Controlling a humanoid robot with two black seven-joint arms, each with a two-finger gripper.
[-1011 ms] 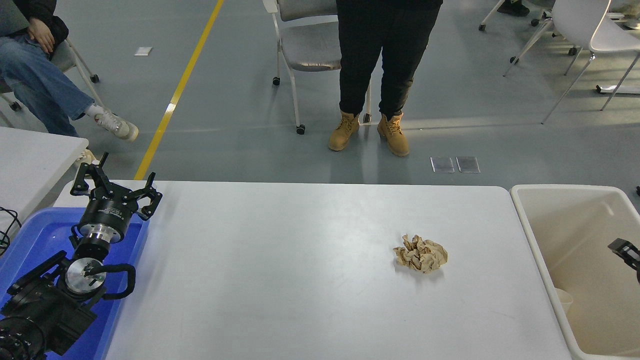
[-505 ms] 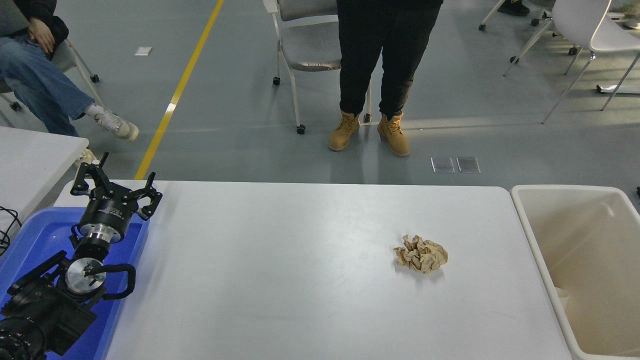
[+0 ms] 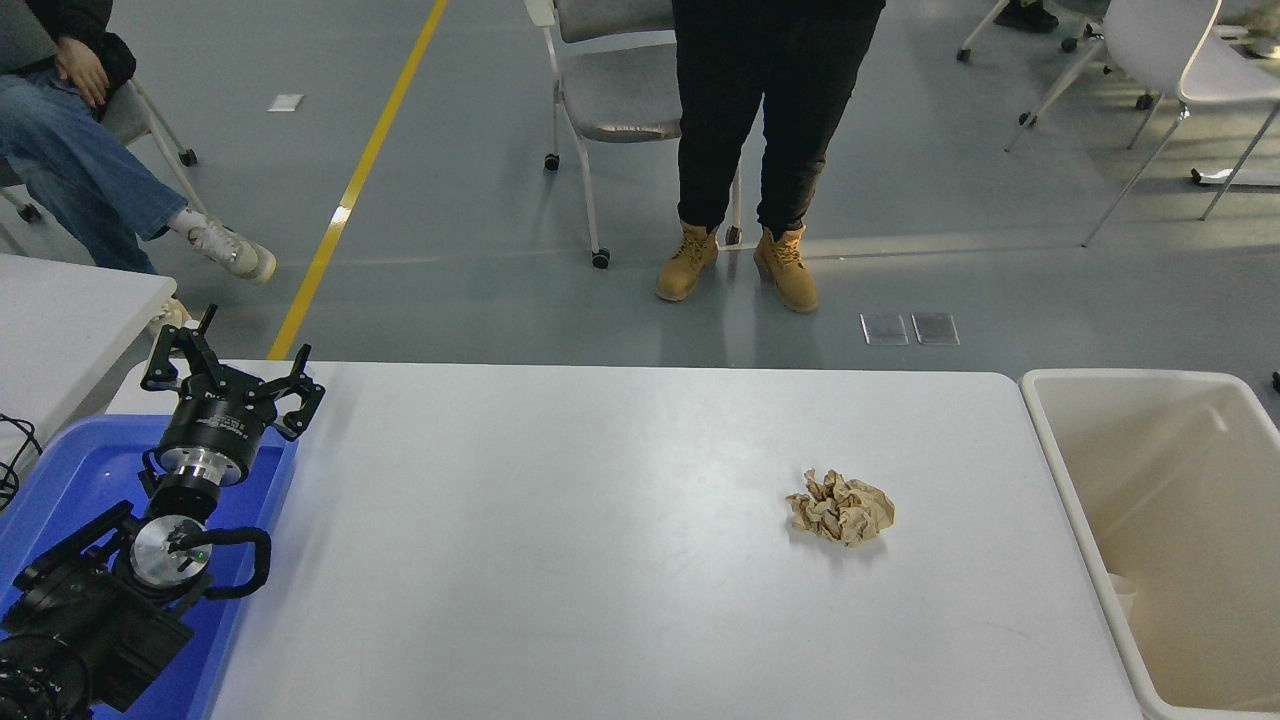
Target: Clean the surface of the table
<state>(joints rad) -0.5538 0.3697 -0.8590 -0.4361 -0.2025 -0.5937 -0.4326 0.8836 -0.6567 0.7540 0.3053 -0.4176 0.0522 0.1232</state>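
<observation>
A small white mark sits on the left gripper [image 3: 232,366] body, too small to read. The table surface [image 3: 560,560] fills the lower middle of the view, its long axis running left to right, its far edge towards the standing person [image 3: 765,120]. A crumpled ball of brown paper [image 3: 841,507] lies on it, right of centre, well apart from both ends. Just beside the table's right end stands a beige tub [image 3: 1060,440]; a pale cup-like thing [image 3: 1122,592] rests inside against its near-left wall, though the view there is poor. At the left end a blue tray [image 3: 60,470] lies under the left arm, whose fingers are spread apart, holding nothing.
</observation>
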